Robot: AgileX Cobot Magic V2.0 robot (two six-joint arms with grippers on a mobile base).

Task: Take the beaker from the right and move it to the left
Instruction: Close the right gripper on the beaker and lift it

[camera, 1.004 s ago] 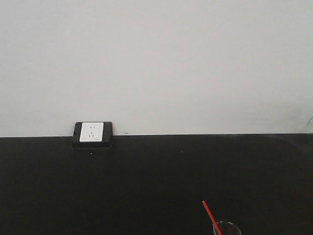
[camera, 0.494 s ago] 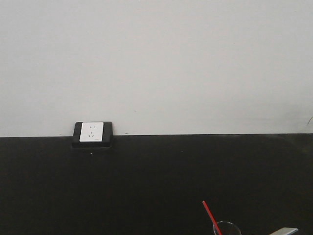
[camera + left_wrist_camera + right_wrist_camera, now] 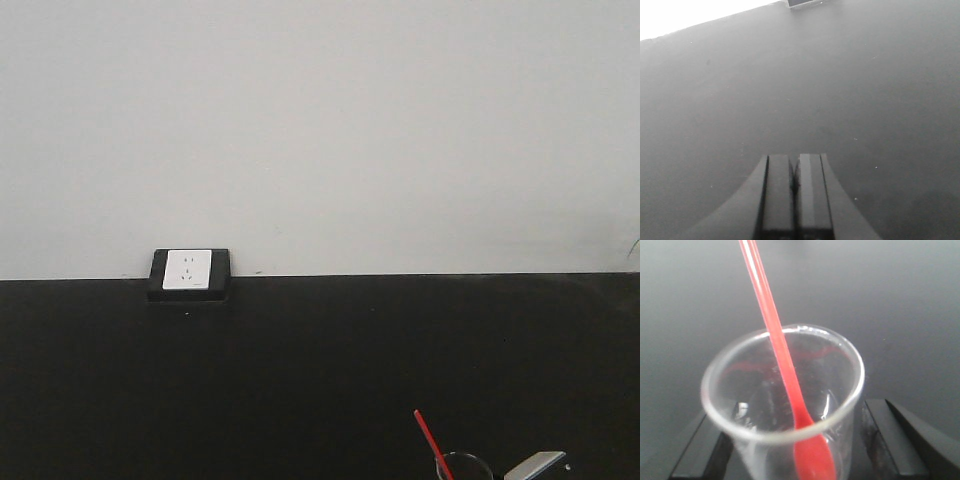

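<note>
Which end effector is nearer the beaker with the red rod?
Right. The right end effector straddles the beaker, a finger on each side; the left end effector is shut over tabletop, beaker out of its view.

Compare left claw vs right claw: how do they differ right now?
Opening: the left claw has its fingers pressed together, while the right claw has its fingers spread wide.
Contents: the left claw has nothing between its fingers. The right claw straddles the beaker holding the red spoon, though contact with the glass is unclear.
Shared: both are over the black table.
</note>
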